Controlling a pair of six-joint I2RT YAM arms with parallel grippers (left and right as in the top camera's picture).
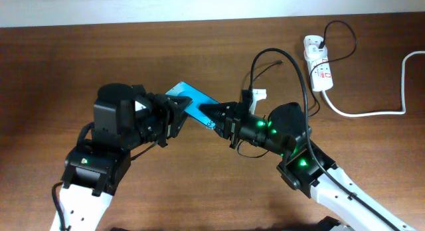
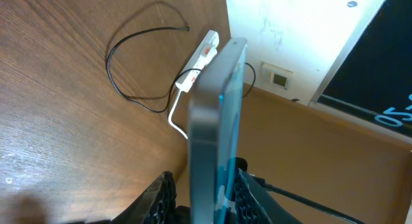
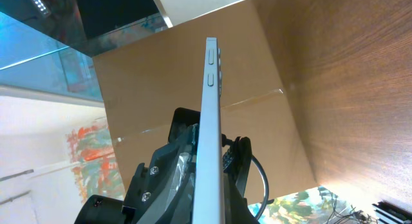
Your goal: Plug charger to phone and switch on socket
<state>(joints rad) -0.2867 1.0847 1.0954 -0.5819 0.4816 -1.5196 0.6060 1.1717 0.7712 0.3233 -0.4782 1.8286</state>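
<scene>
The phone (image 1: 194,98), cyan screen up, is held tilted above the table between both arms. My left gripper (image 1: 174,115) is part open around its left end; in the left wrist view the phone (image 2: 212,114) stands edge-on between the jaws (image 2: 201,197). My right gripper (image 1: 216,116) is shut on its right end; in the right wrist view the phone's grey edge (image 3: 210,108) rises from the jaws (image 3: 215,185). The white socket (image 1: 317,64) lies at the far right, also in the left wrist view (image 2: 201,56). The charger's thin black cable (image 1: 352,42) loops beside it (image 2: 114,53), plug in the strip.
The socket's thick white cord (image 1: 372,113) runs right and up to the table's right edge. A thick black arm cable (image 1: 299,75) arches over the right arm. A white wall borders the table's far edge (image 1: 199,8).
</scene>
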